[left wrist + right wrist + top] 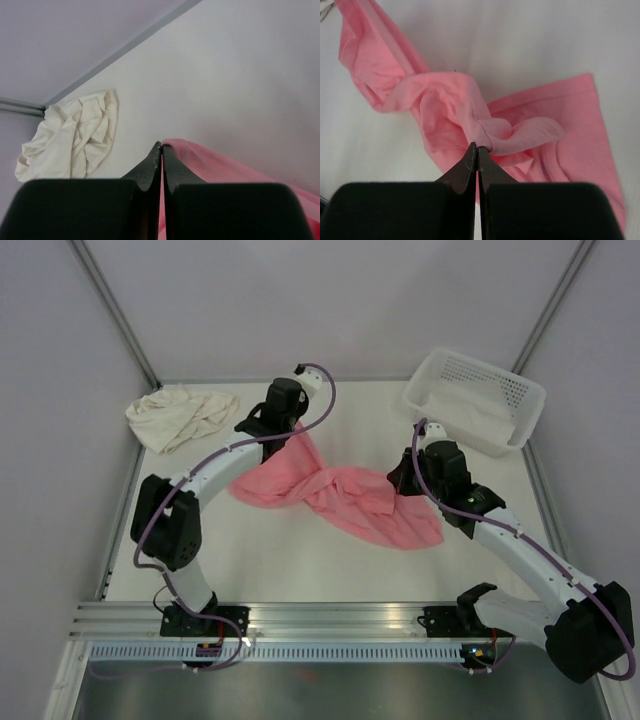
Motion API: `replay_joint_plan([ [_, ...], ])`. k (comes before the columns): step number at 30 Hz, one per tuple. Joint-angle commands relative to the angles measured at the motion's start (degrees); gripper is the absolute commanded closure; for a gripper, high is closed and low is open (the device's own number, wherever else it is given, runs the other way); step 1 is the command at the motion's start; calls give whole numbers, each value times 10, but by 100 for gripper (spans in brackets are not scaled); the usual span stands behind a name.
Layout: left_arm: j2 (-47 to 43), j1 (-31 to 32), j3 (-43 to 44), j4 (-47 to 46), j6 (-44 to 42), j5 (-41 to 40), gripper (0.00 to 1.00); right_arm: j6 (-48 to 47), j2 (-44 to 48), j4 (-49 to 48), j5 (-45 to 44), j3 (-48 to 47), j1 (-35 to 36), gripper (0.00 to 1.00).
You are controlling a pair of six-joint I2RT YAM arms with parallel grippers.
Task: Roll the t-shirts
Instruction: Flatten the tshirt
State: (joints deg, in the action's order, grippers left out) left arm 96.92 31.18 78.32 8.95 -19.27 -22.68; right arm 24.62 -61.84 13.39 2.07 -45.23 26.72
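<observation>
Two pinch holds confirmed on twisted salmon-pink cotton t-shirt, stretched lengthwise between clamped left gripper and right gripper.

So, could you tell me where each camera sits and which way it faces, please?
Top external: above and behind the bases, looking down on the table; both arms show.
Left wrist: on the left arm, facing the far-left corner past the left gripper, shut on the pink t-shirt.
Right wrist: looking down past the right gripper, pinching that shirt.
Shared: top and left wrist both show the cream t-shirt.
</observation>
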Motion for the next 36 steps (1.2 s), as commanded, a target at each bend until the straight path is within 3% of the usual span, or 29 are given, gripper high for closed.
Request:
replay_joint_plan([
  [1,97,-13,47,-41,-30,-70,98,-1,18,-4,-6,1,-1,100],
  [8,185,-37,116,-43,-24,-39,98,5,28,-11,9,15,-1,100],
  [9,200,-38,121,-37,-24,-39,93,6,29,-11,9,16,-1,100],
  [10,205,-43,127,-31,-22,-40,85,6,29,-12,9,17,-1,100],
  [11,211,-45,136,-25,-21,-39,58,6,28,-11,9,16,-1,100],
  [12,209,-51,138,-13,-18,-37,44,6,28,-11,10,18,0,100],
  [17,132,-60,116,38,-11,-3,17,3,25,-14,7,20,-1,100],
  [21,70,-84,68,113,17,2,21,-4,29,-13,-1,21,-1,100],
  [26,37,-120,-65,119,40,22,41,-9,23,-20,-1,20,-1,100],
  [29,46,-177,-83,124,72,68,53,-13,16,-20,2,16,-1,100],
  [31,54,-219,-82,127,85,93,54,-14,14,-22,5,17,-1,100],
  [36,81,-254,-79,125,92,104,50,-16,14,-22,3,20,-1,100],
])
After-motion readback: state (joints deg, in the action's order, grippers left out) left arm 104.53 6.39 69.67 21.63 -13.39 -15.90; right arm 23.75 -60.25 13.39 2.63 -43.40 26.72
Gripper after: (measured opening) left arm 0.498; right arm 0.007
